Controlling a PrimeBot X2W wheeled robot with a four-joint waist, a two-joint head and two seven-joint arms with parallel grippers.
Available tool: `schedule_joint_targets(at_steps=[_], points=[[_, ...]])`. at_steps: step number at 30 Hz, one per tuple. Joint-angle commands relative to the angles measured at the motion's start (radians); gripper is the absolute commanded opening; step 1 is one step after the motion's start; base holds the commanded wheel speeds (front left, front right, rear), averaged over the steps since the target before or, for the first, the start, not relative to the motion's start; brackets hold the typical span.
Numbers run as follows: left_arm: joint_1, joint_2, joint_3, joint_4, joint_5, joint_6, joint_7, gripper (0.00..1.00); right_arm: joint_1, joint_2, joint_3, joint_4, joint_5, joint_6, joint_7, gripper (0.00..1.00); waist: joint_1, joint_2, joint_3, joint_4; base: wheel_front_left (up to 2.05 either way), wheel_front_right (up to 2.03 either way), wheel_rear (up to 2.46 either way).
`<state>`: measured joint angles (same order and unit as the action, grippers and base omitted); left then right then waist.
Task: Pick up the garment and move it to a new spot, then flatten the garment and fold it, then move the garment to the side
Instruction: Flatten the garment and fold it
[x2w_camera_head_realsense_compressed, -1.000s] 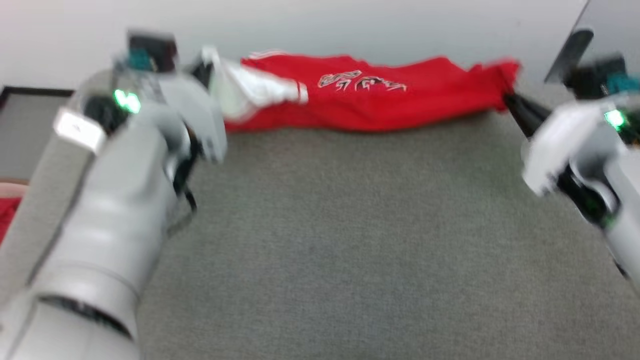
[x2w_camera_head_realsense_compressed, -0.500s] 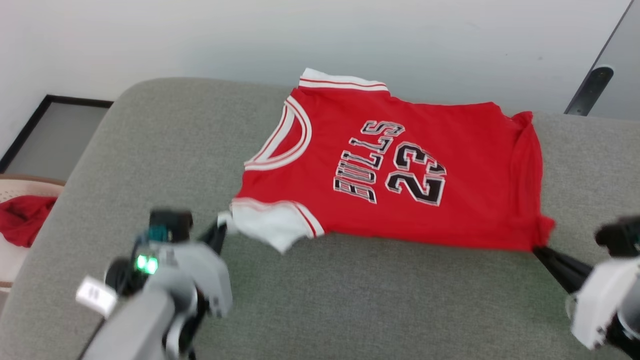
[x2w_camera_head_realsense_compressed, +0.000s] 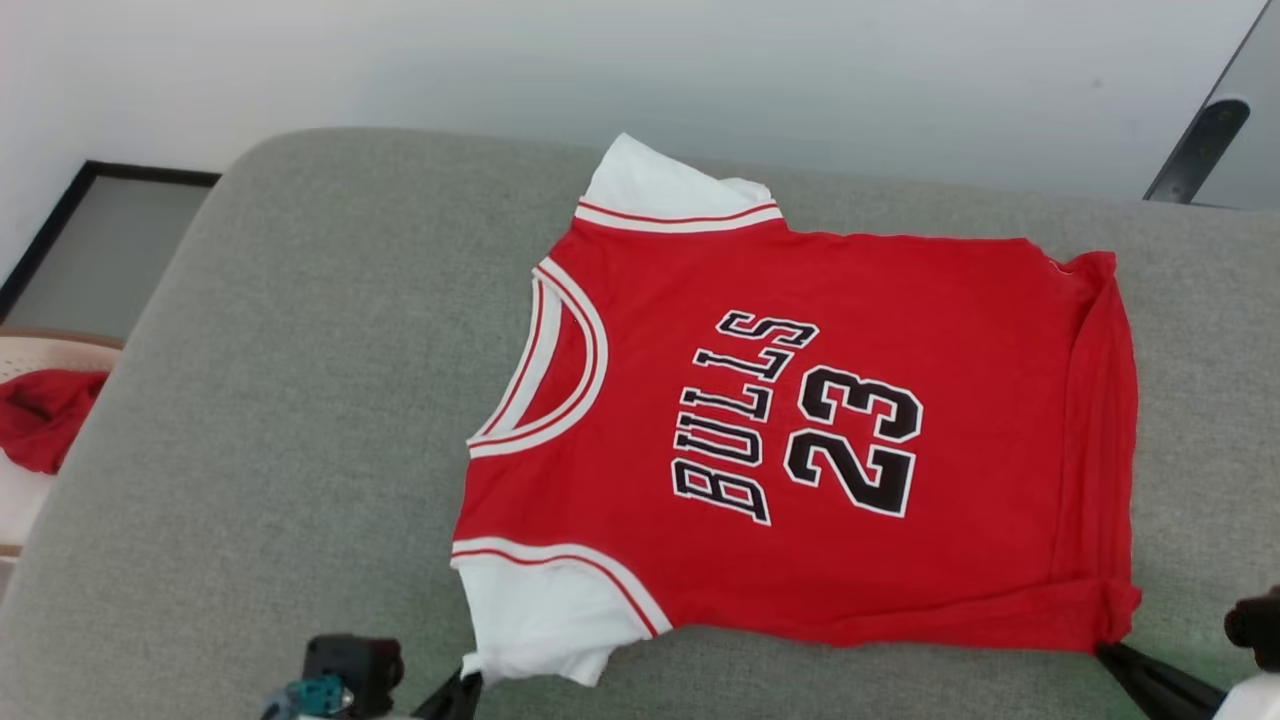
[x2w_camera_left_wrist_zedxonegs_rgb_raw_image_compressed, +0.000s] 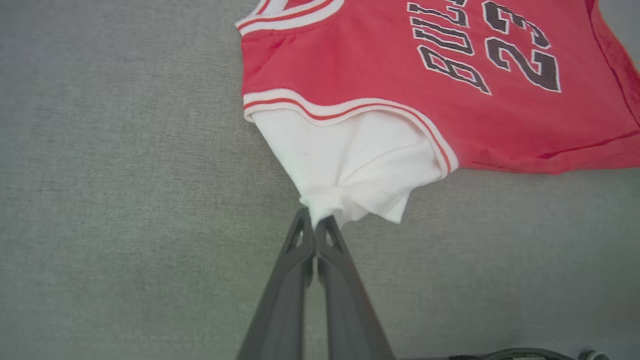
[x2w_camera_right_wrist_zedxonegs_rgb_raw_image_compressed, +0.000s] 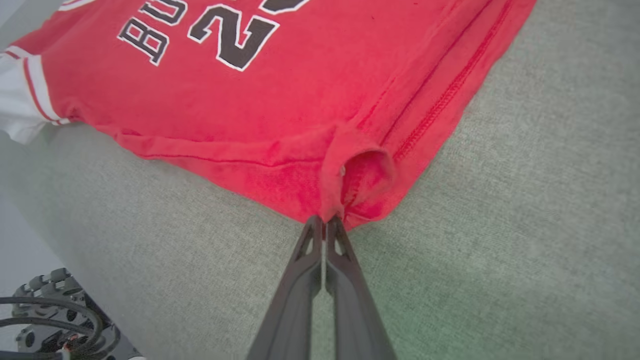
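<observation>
Grey fabric cushion (x2w_camera_head_realsense_compressed: 300, 400); white wall (x2w_camera_head_realsense_compressed: 400, 60) behind; dark-framed panel (x2w_camera_head_realsense_compressed: 110, 250) left.

A plain indoor room, softly furnished. A broad grey woven-fabric cushion with rounded corners (x2w_camera_head_realsense_compressed: 300, 400) spreads across the head view. A bare white wall (x2w_camera_head_realsense_compressed: 400, 70) runs along the top, with a black-framed grey panel (x2w_camera_head_realsense_compressed: 100, 250) at upper left. A cream basket (x2w_camera_head_realsense_compressed: 45, 350) holding a red cloth (x2w_camera_head_realsense_compressed: 40, 420) sits at the left edge. A dark bar handle (x2w_camera_head_realsense_compressed: 1195, 150) is at upper right. Home or office cannot be told.

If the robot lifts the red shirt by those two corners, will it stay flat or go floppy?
Probably floppy: the shirt puckers where the left pincer pinches its white sleeve. Its middle would likely sag, since the right pincer holds only a hem corner.
</observation>
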<state>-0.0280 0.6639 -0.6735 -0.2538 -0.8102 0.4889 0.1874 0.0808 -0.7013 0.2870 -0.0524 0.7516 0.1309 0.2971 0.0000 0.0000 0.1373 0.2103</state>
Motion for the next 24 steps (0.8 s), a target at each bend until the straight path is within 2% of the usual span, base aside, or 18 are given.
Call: schedule_joint_targets(at_steps=[1, 6, 9, 12, 17, 20, 24], points=[[0.023, 0.026, 0.002, -0.045, 0.003, 0.029, 0.019, 0.00, 0.036, 0.019, -0.039, -0.035, -0.002, -0.001, 0.022, 0.00, 0.0000, 0.0000, 0.017, -0.002, 0.00, 0.00, 0.00], [-0.007, 0.077, 0.011, -0.119, 0.038, 0.059, 0.053, 0.00, 0.064, 0.055, -0.113, -0.091, -0.017, 0.000, 0.073, 0.00, 0.0000, 0.0000, 0.038, -0.009, 0.00, 0.00, 0.00], [-0.068, 0.121, 0.026, -0.160, 0.066, 0.057, 0.091, 0.00, 0.035, 0.077, -0.161, -0.125, -0.039, -0.001, 0.122, 0.00, 0.0000, 0.0000, 0.051, -0.016, 0.00, 0.00, 0.00], [-0.157, 0.155, 0.029, -0.178, 0.097, 0.033, 0.141, 0.00, -0.006, 0.101, -0.198, -0.151, -0.065, -0.001, 0.172, 0.00, 0.0000, 0.0000, 0.065, -0.025, 0.00, 0.00, 0.00], [-0.353, 0.174, 0.025, -0.144, 0.147, -0.052, 0.220, 0.00, -0.109, 0.131, -0.227, -0.154, -0.108, -0.001, 0.260, 0.00, 0.0000, 0.0000, 0.095, -0.039, 0.00, 0.00, 0.00], [-0.477, 0.154, 0.017, -0.076, 0.155, -0.127, 0.252, 0.00, -0.182, 0.144, -0.235, -0.132, -0.130, -0.001, 0.303, 0.00, 0.0000, 0.0000, 0.119, -0.048, 0.00, 0.00, 0.00], [-0.630, 0.099, -0.007, 0.060, 0.161, -0.231, 0.276, 0.00, -0.283, 0.157, -0.220, -0.085, -0.160, -0.001, 0.344, 0.00, 0.0000, 0.0000, 0.148, -0.062, 0.00, 0.00, 0.00]])
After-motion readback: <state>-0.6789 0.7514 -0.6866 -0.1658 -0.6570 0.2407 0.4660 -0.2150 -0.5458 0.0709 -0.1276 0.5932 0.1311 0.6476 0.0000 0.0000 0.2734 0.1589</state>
